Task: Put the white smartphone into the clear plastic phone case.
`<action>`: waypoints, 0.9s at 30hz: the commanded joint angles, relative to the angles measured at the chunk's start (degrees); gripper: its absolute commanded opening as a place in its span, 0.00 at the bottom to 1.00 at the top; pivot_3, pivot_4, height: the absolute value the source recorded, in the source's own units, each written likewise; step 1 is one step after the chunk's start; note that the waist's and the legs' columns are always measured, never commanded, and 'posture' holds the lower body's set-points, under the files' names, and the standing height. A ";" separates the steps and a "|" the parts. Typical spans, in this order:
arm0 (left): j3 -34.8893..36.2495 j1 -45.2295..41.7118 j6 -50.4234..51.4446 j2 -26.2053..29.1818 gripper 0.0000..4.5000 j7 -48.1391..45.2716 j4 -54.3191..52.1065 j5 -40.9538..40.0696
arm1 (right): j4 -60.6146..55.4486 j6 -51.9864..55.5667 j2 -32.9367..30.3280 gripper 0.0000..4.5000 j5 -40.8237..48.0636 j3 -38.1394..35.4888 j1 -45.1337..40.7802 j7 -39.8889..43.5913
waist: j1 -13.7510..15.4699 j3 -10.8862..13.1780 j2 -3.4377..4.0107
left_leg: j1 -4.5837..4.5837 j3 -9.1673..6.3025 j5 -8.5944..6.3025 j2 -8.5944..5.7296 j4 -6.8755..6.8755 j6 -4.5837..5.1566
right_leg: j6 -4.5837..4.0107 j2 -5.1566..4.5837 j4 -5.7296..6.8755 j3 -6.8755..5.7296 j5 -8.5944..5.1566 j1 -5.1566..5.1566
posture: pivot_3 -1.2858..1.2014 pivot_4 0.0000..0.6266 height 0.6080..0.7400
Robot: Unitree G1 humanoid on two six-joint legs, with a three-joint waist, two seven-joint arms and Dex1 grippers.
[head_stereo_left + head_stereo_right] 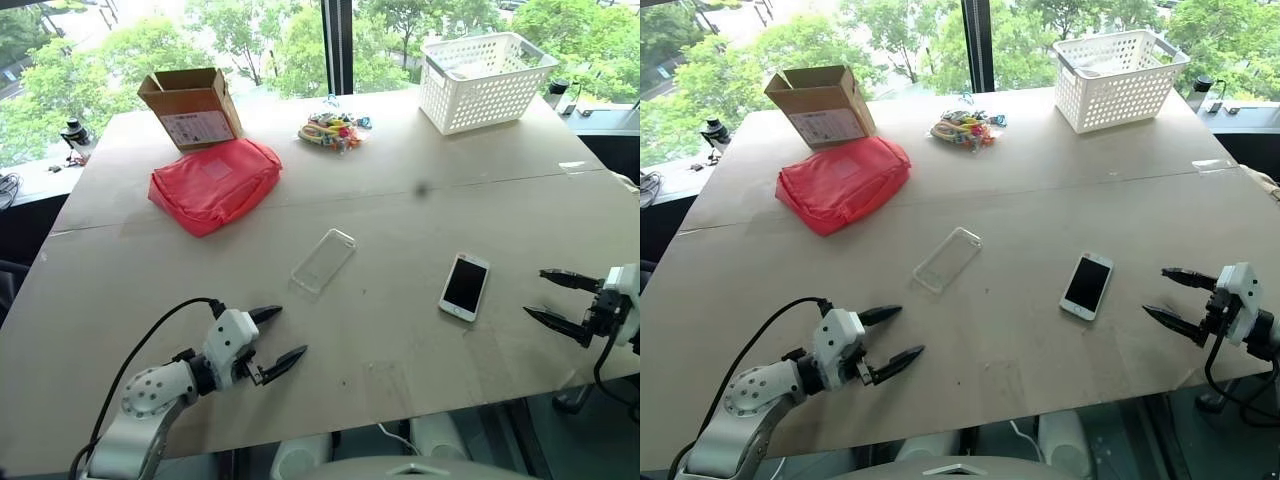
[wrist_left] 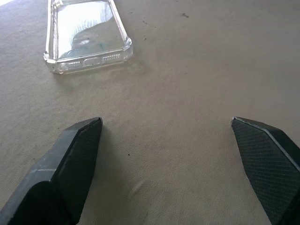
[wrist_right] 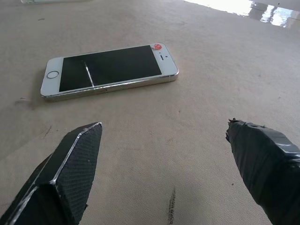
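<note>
The white smartphone (image 1: 464, 286) lies flat, screen up, on the right half of the table; the right wrist view also shows the smartphone (image 3: 108, 71). The clear plastic phone case (image 1: 323, 261) lies open side up near the table's middle, and its near end shows as the case (image 2: 86, 35) in the left wrist view. My left gripper (image 1: 279, 337) hovers open above the front of the table, short of the case. My right gripper (image 1: 536, 295) stands open just right of the phone, empty, fingers pointing toward it.
A red pouch (image 1: 214, 183) and an open cardboard box (image 1: 191, 106) sit at the back left. A bundle of colourful small items (image 1: 334, 130) lies at the back centre, and a white perforated basket (image 1: 484, 80) at the back right. The table's front edge (image 1: 400, 415) runs close below both grippers.
</note>
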 commanded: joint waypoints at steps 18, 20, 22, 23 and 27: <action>-0.50 -3.97 4.16 0.03 0.99 -0.95 -5.31 -3.63 | -8.32 6.01 2.46 1.00 3.23 0.02 -4.22 -1.34 | -0.43 0.05 -0.02 | -0.04 -0.26 -0.06 0.01 -0.05 0.07 | 0.15 -0.03 -0.11 0.01 0.08 -0.02 | 0.52 0.24 1.00; -1.40 -5.48 6.11 0.10 0.99 -1.80 -6.99 -5.05 | -14.53 9.34 3.08 1.00 5.83 0.55 -4.33 -1.22 | -0.58 0.14 0.01 | -0.04 -0.26 -0.06 0.03 -0.05 0.07 | 0.16 -0.02 -0.11 0.03 0.08 -0.03 | 0.52 0.24 1.00; -2.47 -8.20 7.07 -0.98 0.99 -0.81 -8.17 -4.73 | -20.20 12.38 2.96 1.00 6.90 2.00 -4.22 -1.12 | -0.49 0.18 0.06 | -0.04 -0.27 -0.06 0.04 -0.05 0.07 | 0.17 -0.02 -0.10 0.02 0.09 -0.03 | 0.52 0.24 1.00; -3.12 -10.18 7.87 -1.77 0.99 0.27 -8.32 -4.19 | -22.79 13.97 2.86 1.00 7.27 2.79 -4.38 -1.20 | -0.40 0.18 0.07 | -0.05 -0.29 -0.06 0.03 -0.04 0.07 | 0.17 -0.01 -0.10 0.00 0.09 -0.03 | 0.52 0.24 1.00; -4.82 -17.03 12.93 -5.76 0.99 7.09 -7.05 -1.41 | -31.59 19.92 2.70 1.00 9.95 4.33 -5.17 -2.51 | -0.04 0.22 0.01 | -0.10 -0.39 -0.06 0.00 -0.02 0.07 | 0.19 -0.02 -0.11 -0.08 0.10 -0.03 | 0.52 0.24 1.00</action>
